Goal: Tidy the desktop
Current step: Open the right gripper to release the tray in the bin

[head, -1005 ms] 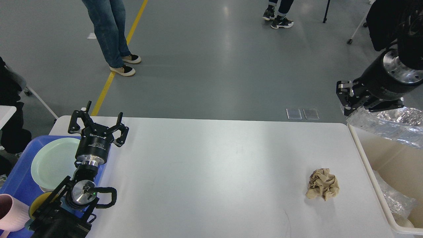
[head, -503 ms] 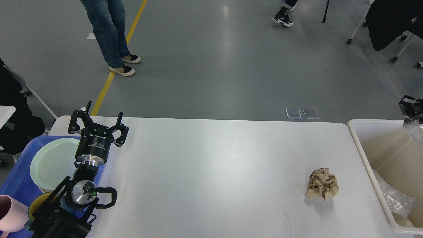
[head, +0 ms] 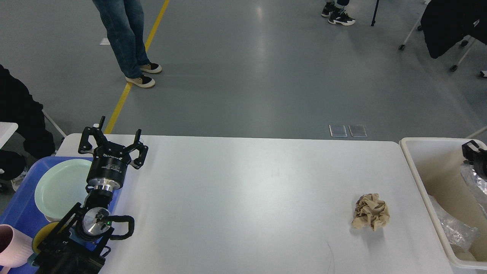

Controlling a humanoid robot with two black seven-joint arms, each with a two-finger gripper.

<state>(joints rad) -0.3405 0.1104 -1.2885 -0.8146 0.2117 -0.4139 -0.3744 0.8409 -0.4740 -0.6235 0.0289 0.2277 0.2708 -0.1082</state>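
One crumpled brown paper ball [head: 371, 211] is the only loose item on our desktop [head: 243, 198], lying toward the right side, near the cream bin [head: 418, 179] but well short of its wall. Our left gripper [head: 113, 144] hovers at the far-left corner with its fingers spread wide and nothing between them, above the edge of the blue tray [head: 19, 207] holding a pale green plate [head: 61, 188]. Our right gripper [head: 475, 156] shows only as a dark sliver at the frame edge over the bin, beside clear plastic wrap [head: 452, 228]; we cannot tell how its fingers stand. The risk, as we judge it, is that a light, springy wad skids away from closing fingers, possibly toward the near edge and off the table. A low reach from the right could also clip the bin rim. Between the two arms the tabletop lies open, so approach room is generous.
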